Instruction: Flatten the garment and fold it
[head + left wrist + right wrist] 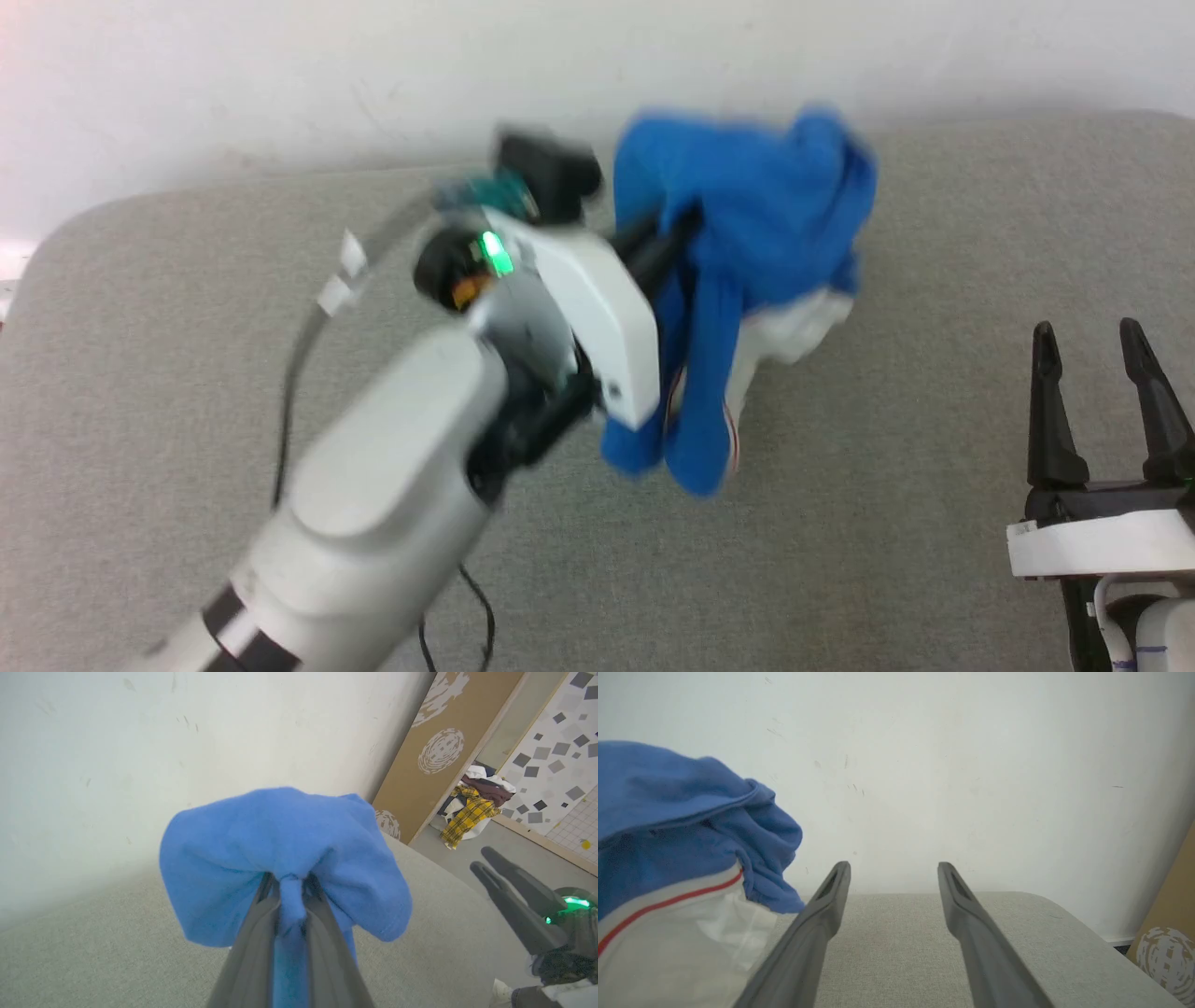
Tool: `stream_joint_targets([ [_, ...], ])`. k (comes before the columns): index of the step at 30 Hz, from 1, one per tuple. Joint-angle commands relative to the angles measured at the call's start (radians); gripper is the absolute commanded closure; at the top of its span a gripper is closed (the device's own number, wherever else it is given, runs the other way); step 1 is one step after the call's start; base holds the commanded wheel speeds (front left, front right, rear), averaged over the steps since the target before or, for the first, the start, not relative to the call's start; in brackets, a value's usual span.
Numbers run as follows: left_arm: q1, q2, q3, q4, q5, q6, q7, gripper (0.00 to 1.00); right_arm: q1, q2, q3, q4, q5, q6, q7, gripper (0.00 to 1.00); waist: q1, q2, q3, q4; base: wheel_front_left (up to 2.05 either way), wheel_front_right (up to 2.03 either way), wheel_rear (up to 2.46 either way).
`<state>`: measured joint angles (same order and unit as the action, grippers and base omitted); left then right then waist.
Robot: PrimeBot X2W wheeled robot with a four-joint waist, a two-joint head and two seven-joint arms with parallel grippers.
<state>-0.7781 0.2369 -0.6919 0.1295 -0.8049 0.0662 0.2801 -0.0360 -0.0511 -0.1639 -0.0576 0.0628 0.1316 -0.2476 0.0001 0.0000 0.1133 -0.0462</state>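
Observation:
The garment (pixel 756 233) is a royal-blue jersey with a white, red-striped sleeve, bunched and hanging above the grey table (pixel 187 373). My left gripper (pixel 677 233) is shut on a fold of it at the centre of the head view. In the left wrist view the blue cloth (pixel 285 858) drapes over the pinched fingertips of my left gripper (pixel 290 882). My right gripper (pixel 1092 336) stands open at the lower right, apart from the cloth. The right wrist view has the garment (pixel 682 826) at the left, with my right gripper (pixel 894 870) open over bare table.
A white wall (pixel 280 75) runs along the table's far edge. In the left wrist view, a brown patterned panel (pixel 439 756) leans at the right, with a pile of clothes (pixel 472 807) on the floor beyond the table.

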Motion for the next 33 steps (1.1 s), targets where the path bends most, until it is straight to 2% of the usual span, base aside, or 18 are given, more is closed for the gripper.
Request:
stream_joint_targets([
  [1,0.036,-0.005,-0.033,0.039,0.036,-0.008,-0.032,1.0,-0.004,0.001,-0.004,0.0,0.005,-0.001,-0.006,0.0,-0.0001,0.0,0.021,-0.019,0.0,0.0,0.0],
  [10,0.145,-0.051,-0.182,0.372,0.141,-0.014,-0.105,1.0,-0.022,0.001,-0.008,0.0,0.009,-0.001,-0.009,0.0,-0.0001,0.0,0.059,-0.042,0.0,0.0,0.0],
  [17,0.138,-0.103,-0.18,0.549,0.124,-0.028,-0.148,1.0,-0.034,0.001,-0.003,0.008,0.012,-0.001,-0.011,0.0,-0.0001,0.0,0.07,-0.031,0.0,0.0,0.0],
  [18,0.134,-0.111,-0.171,0.555,0.115,-0.031,-0.163,0.61,-0.033,0.001,-0.006,0.009,0.011,-0.001,-0.011,0.0,-0.0001,0.0,0.067,-0.024,0.0,0.0,0.0],
  [19,0.128,-0.115,-0.168,0.558,0.113,-0.037,-0.178,0.0,-0.031,0.001,-0.009,0.01,0.01,-0.001,-0.011,0.0,-0.0001,0.0,0.063,-0.017,0.0,0.0,0.0],
  [22,0.116,-0.119,-0.144,0.545,0.103,-0.042,-0.232,0.0,-0.024,0.001,-0.012,0.015,0.01,-0.001,-0.012,0.0,-0.0001,0.0,0.045,0.004,0.0,0.0,0.0],
  [27,0.134,-0.085,-0.091,0.445,0.079,-0.028,-0.308,0.0,-0.014,0.001,-0.01,0.021,0.015,-0.001,-0.012,0.0,-0.0001,0.0,0.011,0.036,0.0,0.0,0.0],
  [30,0.177,-0.039,-0.049,0.334,0.067,0.005,-0.354,0.0,-0.003,0.001,-0.012,0.022,0.018,-0.001,-0.012,0.0,-0.0001,0.0,-0.005,0.053,0.0,0.0,0.0],
  [33,0.24,0.024,0.001,0.207,0.075,0.068,-0.418,0.0,0.007,0.001,-0.013,0.02,0.019,-0.001,-0.012,0.0,-0.0001,0.0,-0.011,0.069,0.0,0.0,0.0],
])
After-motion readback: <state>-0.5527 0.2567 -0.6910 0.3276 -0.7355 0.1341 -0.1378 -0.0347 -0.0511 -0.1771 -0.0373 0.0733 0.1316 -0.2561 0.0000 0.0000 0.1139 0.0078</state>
